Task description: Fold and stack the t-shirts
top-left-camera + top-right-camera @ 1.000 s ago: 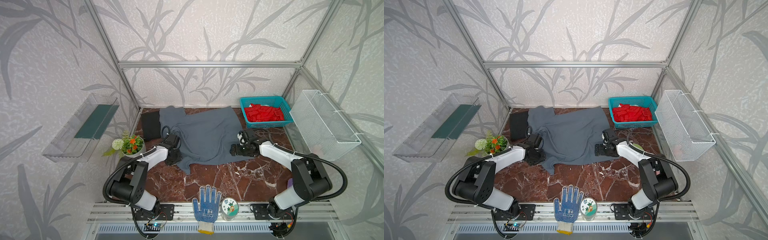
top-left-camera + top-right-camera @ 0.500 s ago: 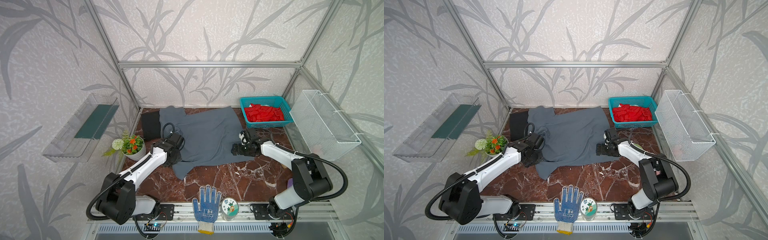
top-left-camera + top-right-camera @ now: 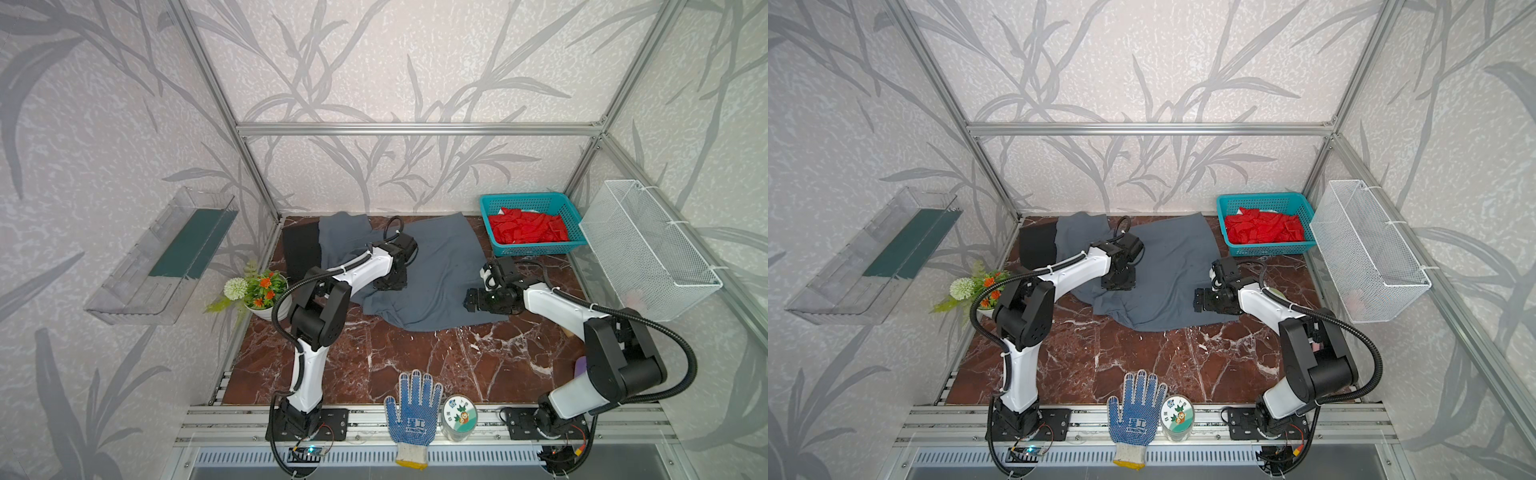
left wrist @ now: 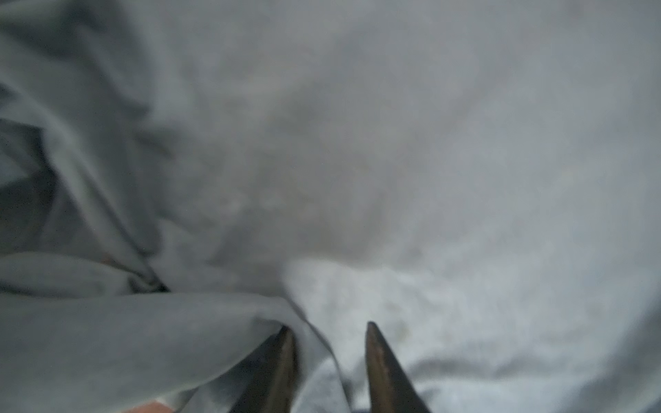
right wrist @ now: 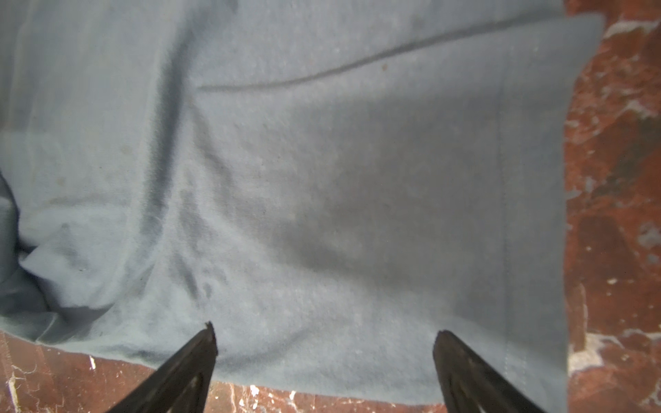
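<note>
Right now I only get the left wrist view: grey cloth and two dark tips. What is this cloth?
Observer: A grey shirt, spread on the table.
Operator: Any other shirt?
Observer: Yes, a black shirt lies at the back left.
Operator: Where is the other pincer?
Observer: The right pincer hangs open over the grey shirt's near right corner.
</note>
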Controlling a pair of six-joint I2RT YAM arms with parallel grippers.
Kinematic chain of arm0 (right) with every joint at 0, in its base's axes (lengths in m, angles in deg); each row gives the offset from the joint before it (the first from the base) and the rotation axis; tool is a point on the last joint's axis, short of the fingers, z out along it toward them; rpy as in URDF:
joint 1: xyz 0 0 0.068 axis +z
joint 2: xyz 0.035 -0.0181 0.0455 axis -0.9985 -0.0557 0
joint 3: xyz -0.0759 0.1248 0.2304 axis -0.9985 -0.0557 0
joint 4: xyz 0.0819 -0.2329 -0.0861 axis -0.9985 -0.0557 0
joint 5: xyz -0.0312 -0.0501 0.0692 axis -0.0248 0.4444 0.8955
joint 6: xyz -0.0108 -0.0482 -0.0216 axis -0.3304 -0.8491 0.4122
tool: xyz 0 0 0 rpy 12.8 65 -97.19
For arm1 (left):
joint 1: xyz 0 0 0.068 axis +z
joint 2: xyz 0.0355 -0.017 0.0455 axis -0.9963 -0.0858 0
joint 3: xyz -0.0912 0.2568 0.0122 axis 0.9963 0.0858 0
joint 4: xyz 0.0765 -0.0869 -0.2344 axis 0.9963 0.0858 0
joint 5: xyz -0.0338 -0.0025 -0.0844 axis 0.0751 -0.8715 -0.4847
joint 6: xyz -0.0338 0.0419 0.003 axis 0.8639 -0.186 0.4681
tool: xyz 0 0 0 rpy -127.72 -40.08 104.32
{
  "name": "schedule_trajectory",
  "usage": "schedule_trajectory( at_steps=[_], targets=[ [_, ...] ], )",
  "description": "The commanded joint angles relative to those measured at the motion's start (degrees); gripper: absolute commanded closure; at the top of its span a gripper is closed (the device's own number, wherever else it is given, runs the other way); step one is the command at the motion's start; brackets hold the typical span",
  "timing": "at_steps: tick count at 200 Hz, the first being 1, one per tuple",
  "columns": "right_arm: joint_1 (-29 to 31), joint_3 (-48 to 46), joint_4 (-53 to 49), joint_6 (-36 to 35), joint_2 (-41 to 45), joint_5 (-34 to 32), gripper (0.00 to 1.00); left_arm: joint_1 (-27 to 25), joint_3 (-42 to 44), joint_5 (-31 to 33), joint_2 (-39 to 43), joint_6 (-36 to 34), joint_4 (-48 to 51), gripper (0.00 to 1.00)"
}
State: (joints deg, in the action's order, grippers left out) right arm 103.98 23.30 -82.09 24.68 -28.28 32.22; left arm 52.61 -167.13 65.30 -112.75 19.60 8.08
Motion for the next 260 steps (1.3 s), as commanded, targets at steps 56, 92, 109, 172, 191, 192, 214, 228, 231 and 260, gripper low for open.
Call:
schedule_trajectory(
  at_steps=[56, 92, 109, 172, 191, 192, 214, 228, 231, 260],
  targets=[
    [-0.12, 2.06, 0.45, 0.21, -3.06, 3.4, 0.05, 3.09, 22.64, 5.01, 22.54, 0.5, -11.22, 0.6],
    [-0.12, 2.15, 0.17, 0.48, -2.68, 3.25, 0.05, 8.78, 24.91, -0.05, 23.07, 2.93, -14.07, 0.62],
    [-0.12, 1.69, -0.08, 0.34, -2.17, 2.82, 0.05, 11.92, 26.28, -1.88, 22.59, 3.55, -15.92, 0.63],
    [-0.12, 1.81, -0.04, 0.59, -2.15, 3.12, 0.05, 15.15, 23.65, -6.96, 16.9, 2.92, -17.6, 0.68],
    [-0.11, 1.78, 0.04, 0.51, -2.17, 3.22, 0.05, 15.15, 23.72, -7.28, 15.9, 3.45, -17.72, 0.7],
    [-0.11, 1.85, 0.04, 0.51, -2.16, 3.21, 0.05, 15.15, 23.72, -7.29, 15.86, 3.45, -17.74, 0.7],
    [-0.12, 1.64, -0.21, 0.18, -2.15, 3.04, 0.05, 15.15, 23.8, -7.01, 14.88, 3.64, -17.84, 0.71],
    [-0.12, 1.66, -0.31, 0.1, -2.06, 3.04, 0.05, 15.11, 23.8, -6.41, 14.5, 3.65, -17.93, 0.72],
    [-0.12, 1.66, -0.38, 0.1, -1.99, 3.08, 0.05, 15.15, 23.8, -6.26, 14.5, 3.71, -17.92, 0.72],
    [-0.12, 1.57, -0.32, 0.2, -1.8, 3.03, 0.05, 15.33, 23.72, -5.55, 14.49, 3.66, -18.25, 0.82]
  ],
)
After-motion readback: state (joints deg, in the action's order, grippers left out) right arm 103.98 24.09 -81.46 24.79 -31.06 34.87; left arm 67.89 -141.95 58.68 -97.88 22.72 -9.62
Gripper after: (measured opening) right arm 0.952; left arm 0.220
